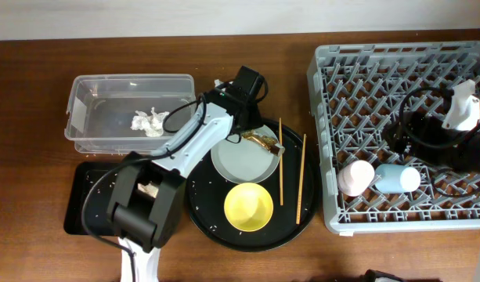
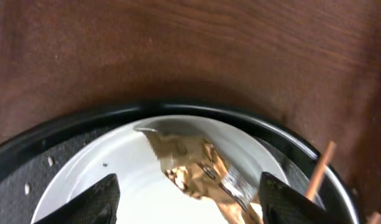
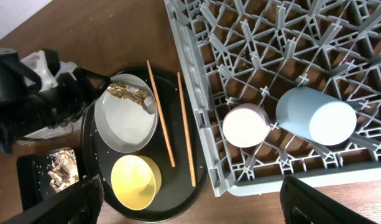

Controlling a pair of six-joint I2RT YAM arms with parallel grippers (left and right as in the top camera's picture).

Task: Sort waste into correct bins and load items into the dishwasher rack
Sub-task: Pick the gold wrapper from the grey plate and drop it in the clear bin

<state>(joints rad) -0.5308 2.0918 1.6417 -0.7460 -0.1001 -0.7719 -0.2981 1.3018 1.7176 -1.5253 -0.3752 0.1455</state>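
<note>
The left gripper [image 2: 193, 202] hung with its jaws spread wide, low over the far rim of the grey plate [image 2: 109, 180]. The crinkled gold-brown wrapper [image 2: 196, 171] lay on the plate between the two fingers, with neither seen touching it. The plate sat on the round black tray [image 2: 47, 140] beside the yellow bowl [image 1: 248, 207] and two chopsticks [image 1: 281, 160]. Further left, the crumpled tissue [image 1: 149, 121] lay in the clear tub [image 1: 83, 94] and food scraps [image 3: 61, 169] in the black rectangular tray [image 1: 77, 204]. The right gripper [image 3: 202, 205] was also wide open, above the dishwasher rack [image 3: 196, 56], where the pink cup [image 3: 246, 125] and light blue cup [image 3: 314, 115] lay side by side.
</note>
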